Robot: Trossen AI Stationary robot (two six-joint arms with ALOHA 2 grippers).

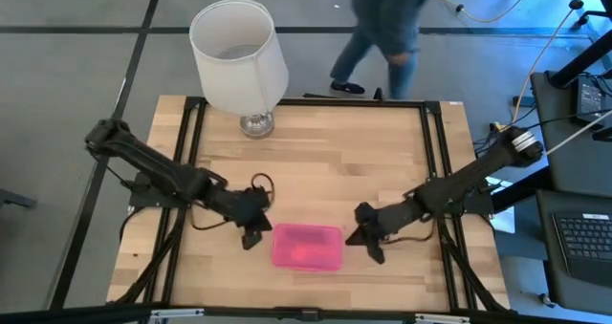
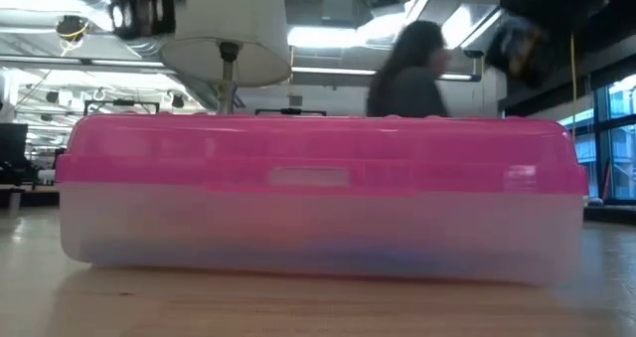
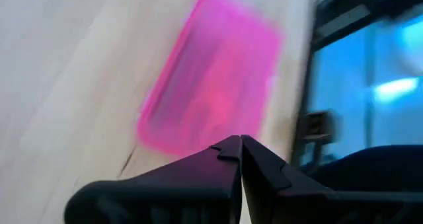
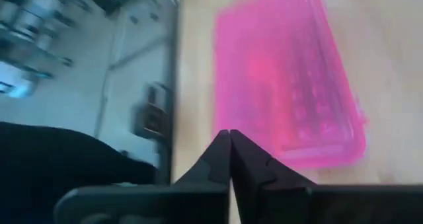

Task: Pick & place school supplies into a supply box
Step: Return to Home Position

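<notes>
The supply box [image 1: 307, 247], pink lid down over a clear base, lies flat near the table's near edge; it also fills the low view [image 2: 318, 193]. Its lid is closed. No pens, pencils or scissors show anywhere. My left gripper [image 1: 254, 238] hovers just off the box's left end, fingers shut and empty [image 3: 240, 145]. My right gripper [image 1: 371, 246] stands just off the box's right end, also shut and empty [image 4: 230, 139]. Both wrist views see the pink lid [image 3: 211, 78] [image 4: 291, 78] beyond the fingertips.
A lamp with a white shade [image 1: 238, 54] stands on its metal base [image 1: 256, 123] at the table's far edge. A person [image 1: 387, 28] walks past beyond the far edge. Bare wood [image 1: 335, 162] lies between the lamp and the box.
</notes>
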